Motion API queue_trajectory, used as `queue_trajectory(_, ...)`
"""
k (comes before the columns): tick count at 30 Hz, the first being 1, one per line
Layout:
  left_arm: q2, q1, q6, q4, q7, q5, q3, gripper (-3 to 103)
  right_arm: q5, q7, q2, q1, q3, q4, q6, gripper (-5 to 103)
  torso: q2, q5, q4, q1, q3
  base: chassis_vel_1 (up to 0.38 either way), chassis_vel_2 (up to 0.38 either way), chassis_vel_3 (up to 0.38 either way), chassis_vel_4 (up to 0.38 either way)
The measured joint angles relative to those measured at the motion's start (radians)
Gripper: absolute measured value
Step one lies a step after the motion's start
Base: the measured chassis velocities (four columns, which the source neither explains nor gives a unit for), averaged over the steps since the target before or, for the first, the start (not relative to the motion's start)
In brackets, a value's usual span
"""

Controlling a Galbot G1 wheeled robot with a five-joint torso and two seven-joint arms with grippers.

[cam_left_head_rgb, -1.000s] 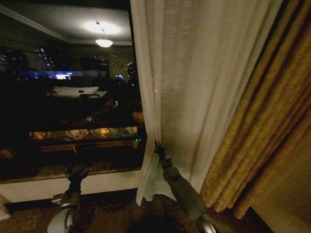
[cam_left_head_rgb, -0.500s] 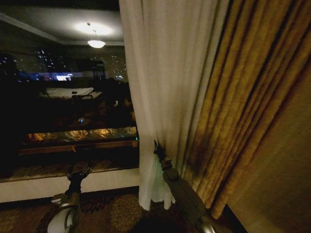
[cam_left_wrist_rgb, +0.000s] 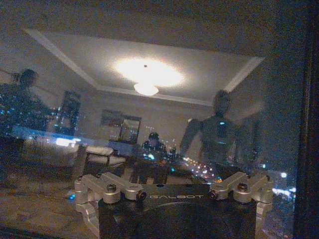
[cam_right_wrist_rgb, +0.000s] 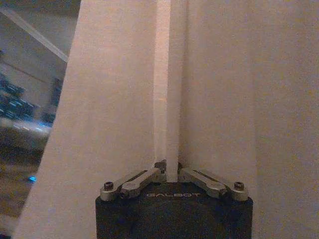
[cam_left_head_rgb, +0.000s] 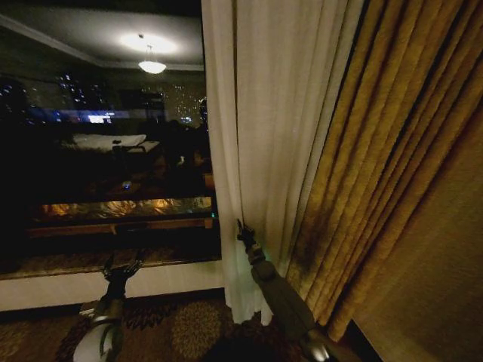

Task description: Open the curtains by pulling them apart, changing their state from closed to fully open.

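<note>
The sheer cream-white curtain point(cam_left_head_rgb: 264, 136) hangs gathered in narrow pleats against the golden drape. My right gripper point(cam_left_head_rgb: 243, 231) is at the curtain's left edge, low down, shut on a fold of it. In the right wrist view the fingers point(cam_right_wrist_rgb: 152, 174) pinch a vertical fold of the curtain point(cam_right_wrist_rgb: 124, 99) between them. My left gripper point(cam_left_head_rgb: 121, 268) stands open and holds nothing, low in front of the window sill, well to the left of the curtain.
A thick golden-mustard drape point(cam_left_head_rgb: 392, 173) fills the right side. The bare window glass point(cam_left_head_rgb: 106, 151) to the left reflects the room and a ceiling lamp. A sill point(cam_left_head_rgb: 90, 264) runs below it, above patterned carpet point(cam_left_head_rgb: 173, 324).
The curtain has been drawn to the right and is bunched much narrower, with more of the golden drape showing. My right gripper keeps its hold; the left arm has not moved. The camera has shifted.
</note>
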Motion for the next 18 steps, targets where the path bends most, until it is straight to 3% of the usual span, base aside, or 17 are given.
queue_trajectory(9,0.0,0.0,0.0,0.0,0.0,0.0,0.0,100,0.015,0.122,-0.047,0.016,0.048,-0.027,-0.093,0,0.0,-0.0004,0.0004,0.0,0.0,0.0,0.0,0.0,0.0)
queue_trajectory(18,0.0,0.0,0.0,0.0,0.0,0.0,0.0,100,0.027,0.302,-0.13,0.004,0.086,0.03,-0.212,0,0.0,-0.0003,0.0001,0.0,0.0,0.0,0.0,0.0,0.0)
